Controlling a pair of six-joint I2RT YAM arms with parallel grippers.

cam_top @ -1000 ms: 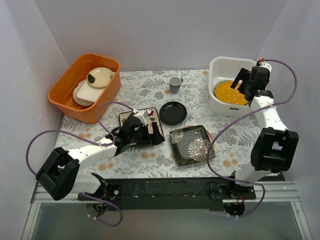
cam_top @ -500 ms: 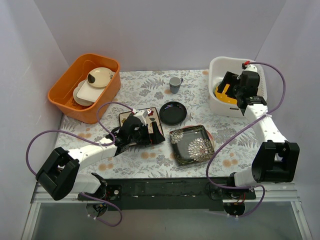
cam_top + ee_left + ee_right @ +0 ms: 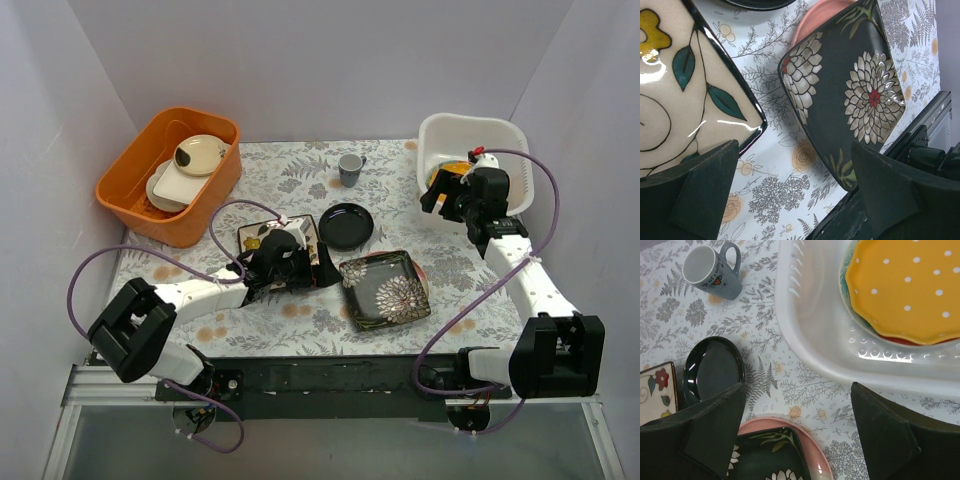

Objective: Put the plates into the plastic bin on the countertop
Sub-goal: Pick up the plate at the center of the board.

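Right wrist view: yellow scalloped plate (image 3: 905,285) inside white plastic bin (image 3: 810,315).
Right gripper (image 3: 796,407): fingers apart, empty, just beside bin.
Left gripper (image 3: 794,167): fingers apart, empty.

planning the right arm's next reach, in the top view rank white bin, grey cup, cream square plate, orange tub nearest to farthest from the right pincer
From the right pincer:
1. white bin, right beside it, back right
2. grey cup, back centre
3. cream square plate, left of centre
4. orange tub, back left

6 plates (image 3: 385,290) show: 4 near left fingers (image 3: 705,200), 2 beyond right fingers (image 3: 700,425). 1 cup (image 3: 350,168), 1 white bin (image 3: 810,325), 1 orange tub (image 3: 218,182), at least 2 cream dishes (image 3: 200,153).
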